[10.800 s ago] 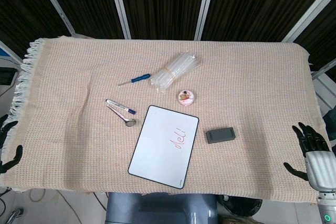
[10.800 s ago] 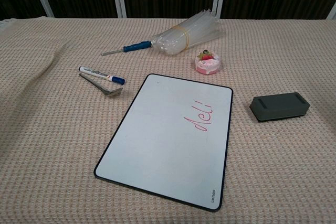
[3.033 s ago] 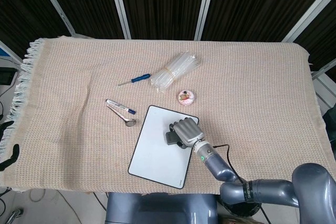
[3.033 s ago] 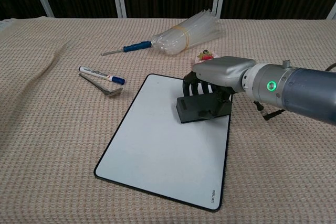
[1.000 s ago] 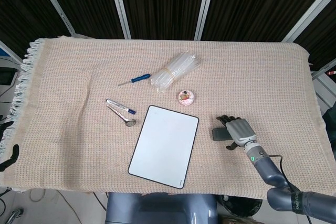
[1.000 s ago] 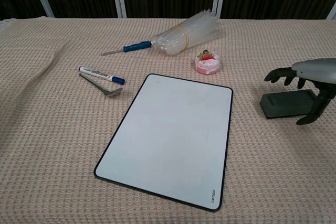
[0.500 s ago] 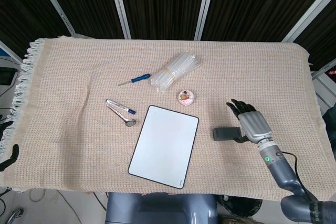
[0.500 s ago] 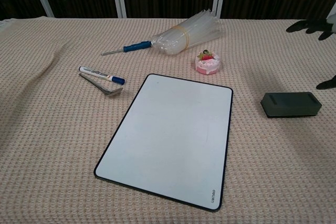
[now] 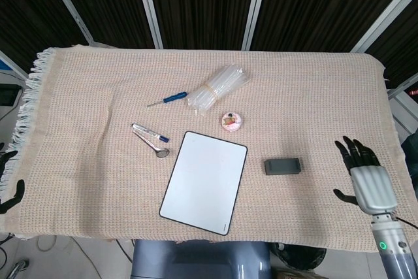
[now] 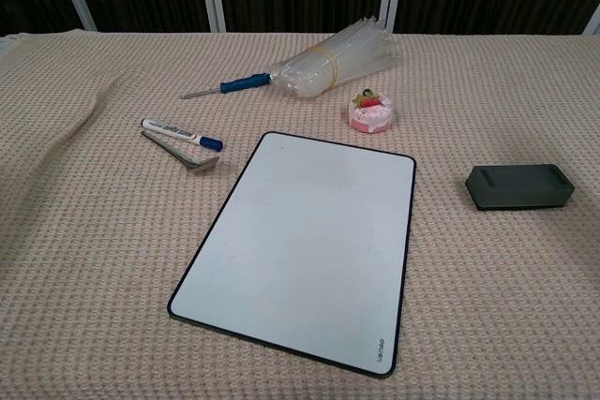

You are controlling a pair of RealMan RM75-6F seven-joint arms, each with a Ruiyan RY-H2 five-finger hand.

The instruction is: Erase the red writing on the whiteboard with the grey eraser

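Note:
The whiteboard lies near the table's front edge, its white face blank with no red marks showing. The grey eraser rests flat on the cloth just right of the board, with nothing touching it. My right hand hovers at the table's front right edge, fingers spread and empty, well right of the eraser. My left hand shows only as dark fingertips at the far left edge of the head view, empty and off the table. Neither hand appears in the chest view.
A blue-capped marker and a metal spoon lie left of the board. Behind the board sit a small pink cake toy, a bundle of clear tubes and a blue screwdriver. A beige woven cloth covers the table.
My right hand has drawn back from the eraser toward the front right edge, leaving the chest view. The eraser stays on the cloth where it was set down.

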